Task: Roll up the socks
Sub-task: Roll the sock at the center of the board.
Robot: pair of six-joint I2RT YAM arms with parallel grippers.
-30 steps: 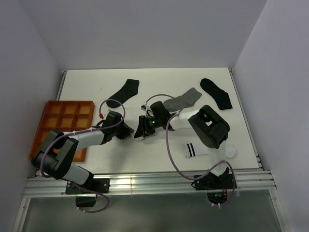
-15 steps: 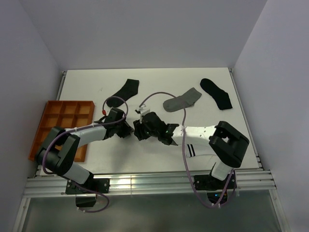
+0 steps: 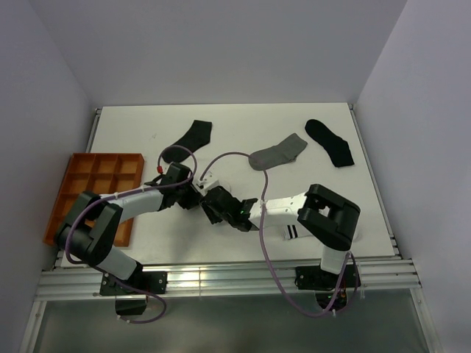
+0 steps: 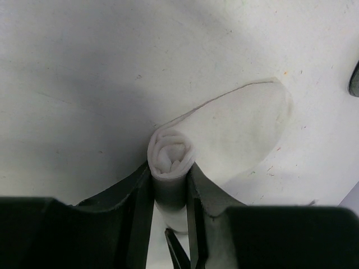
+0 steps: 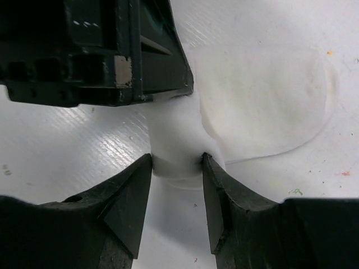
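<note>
Striped sock: the striped sock [image 3: 291,232] lies flat near the front edge of the table [image 3: 243,121]. The right arm's forearm crosses partly over it, and only the cuff end with its black bands shows.
Right claw: the right gripper [image 5: 176,162] sits low over the table just left of the striped sock. Its two fingers are parted around one end of the rolled bundle, so it is not gripping the white sock.
White sock: the white sock [image 4: 171,154] is on the table between the two claws, left of centre. Part of it is wound into a tight spiral roll. The rest spreads away from the roll as a flat rounded flap lying on the surface.
Left claw: the left gripper [image 4: 169,175] faces the right one from the other side. It is narrowly closed on the roll, with a finger touching each side of it.
Tray: the orange tray [image 3: 103,155] with square compartments sits at the left edge, well apart from the claws.
Grey sock: the grey sock [image 3: 278,153] lies flat beyond the claws, right of centre.
Black socks: the left-hand black sock [image 3: 193,136] and the right-hand black sock [image 3: 330,141] lie flat towards the far edge, one on either side of the grey sock.
</note>
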